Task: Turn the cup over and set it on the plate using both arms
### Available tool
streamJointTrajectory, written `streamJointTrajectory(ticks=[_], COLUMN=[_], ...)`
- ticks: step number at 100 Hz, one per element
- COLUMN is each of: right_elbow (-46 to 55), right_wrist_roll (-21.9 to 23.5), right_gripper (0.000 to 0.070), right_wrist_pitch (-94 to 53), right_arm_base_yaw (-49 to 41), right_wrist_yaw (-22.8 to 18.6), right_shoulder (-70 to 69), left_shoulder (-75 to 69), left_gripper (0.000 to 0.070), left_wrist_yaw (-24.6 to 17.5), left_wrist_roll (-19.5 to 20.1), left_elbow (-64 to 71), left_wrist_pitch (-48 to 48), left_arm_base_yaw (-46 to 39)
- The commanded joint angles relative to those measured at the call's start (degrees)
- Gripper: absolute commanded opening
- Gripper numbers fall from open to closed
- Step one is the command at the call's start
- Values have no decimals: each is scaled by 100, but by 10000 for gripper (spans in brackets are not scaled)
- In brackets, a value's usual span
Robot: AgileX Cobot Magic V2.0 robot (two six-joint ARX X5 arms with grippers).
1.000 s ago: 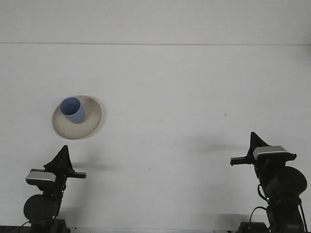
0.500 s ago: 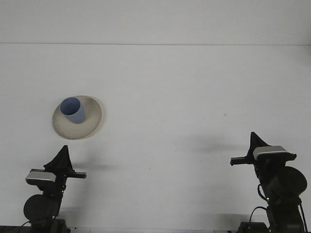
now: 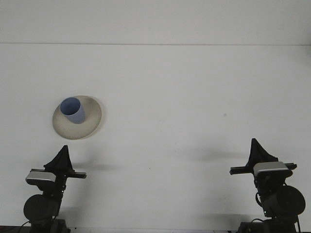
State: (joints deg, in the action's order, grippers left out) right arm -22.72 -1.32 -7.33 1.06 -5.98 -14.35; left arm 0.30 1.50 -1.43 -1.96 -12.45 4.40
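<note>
Front view only. Blue cup [image 3: 73,110] stands upright, mouth up, on the beige plate [image 3: 90,121], sitting toward the plate's back-left part. Plate lies on the white worktop [image 3: 184,92], left of centre, just ahead of the left arm. Cup and plate are in the same spot as in both earlier frames.

Left gripper [image 3: 62,158] is low at the bottom left, pointing forward toward the plate but well short of it, touching nothing. Its dark tip reads as one pointed shape from this angle; cannot tell if it is open or closed. No change in its pose from the earlier frames.

Right gripper [image 3: 255,153] is at the bottom right, far from cup and plate, holding nothing. Change here: the right arm has shifted slightly, staying level, toward the bottom edge since half a second ago; its wrist camera block sits lower in frame and the base is partly cut off by the edge. Its open-or-closed state cannot be told either.
</note>
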Motion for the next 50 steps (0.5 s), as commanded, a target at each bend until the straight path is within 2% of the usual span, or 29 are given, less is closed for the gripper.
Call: streamJointTrajectory(ticks=[1, 27, 50], right_elbow=[212, 1113, 1510], right_wrist_roll=[-42, -35, -20], right_gripper=[0, 0, 0], right_wrist_pitch=[186, 439, 839], right_arm_base_yaw=[-13, -13, -15], right_wrist_yaw=[2, 205, 474], right_shoulder=[273, 1449, 1427], left_shoulder=[-11, -11, -11], left_gripper=[11, 11, 11], left_wrist_yaw=[-4, -4, -4], left_wrist_roll=[-35, -35, -35], left_elbow=[116, 116, 116], left_wrist_pitch=[-66, -66, -48], left_arm_base_yaw=[0, 0, 0])
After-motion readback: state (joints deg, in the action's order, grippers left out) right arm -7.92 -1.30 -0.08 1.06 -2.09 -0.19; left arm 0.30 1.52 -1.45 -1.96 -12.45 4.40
